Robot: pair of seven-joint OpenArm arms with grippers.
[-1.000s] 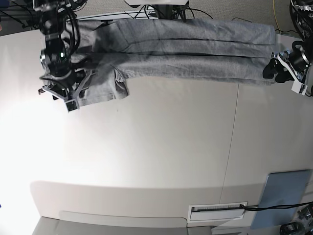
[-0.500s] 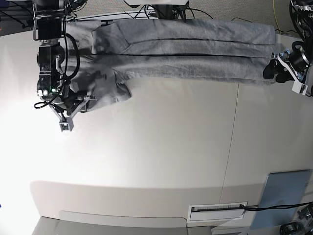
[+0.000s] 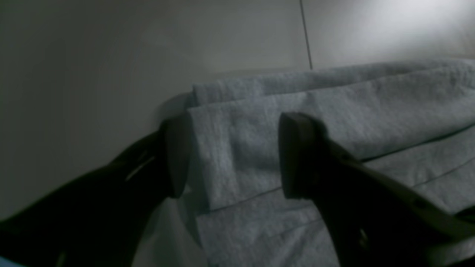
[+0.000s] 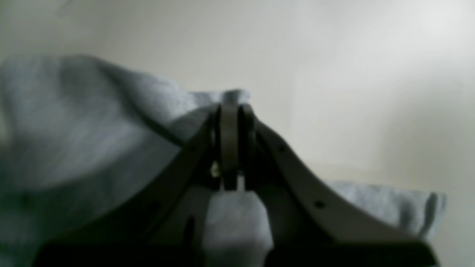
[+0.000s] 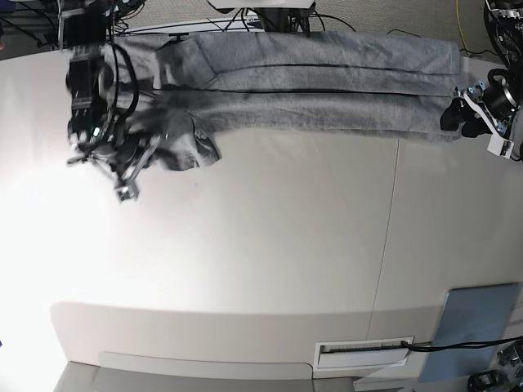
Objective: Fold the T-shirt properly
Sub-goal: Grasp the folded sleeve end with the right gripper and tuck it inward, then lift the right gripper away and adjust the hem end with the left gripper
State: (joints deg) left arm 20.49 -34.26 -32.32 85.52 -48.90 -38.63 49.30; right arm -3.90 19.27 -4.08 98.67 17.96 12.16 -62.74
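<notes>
T-shirt (image 5: 310,86) lies along the table's (image 5: 270,253) far edge. Right pincer (image 4: 230,148) is clenched on its sleeve end; left pincer (image 3: 230,155) straddles the hem, released. Next, the right probably must pull the cloth and let go.

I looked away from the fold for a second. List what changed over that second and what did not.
The right gripper, open over the T-shirt a second ago, has shut on a fold of its cloth at the sleeve end, and that end has bunched up a little. The left gripper stays open, one finger over the other end of the shirt and one beside its edge. The long folded body and the blue-grey panel have not moved.
</notes>
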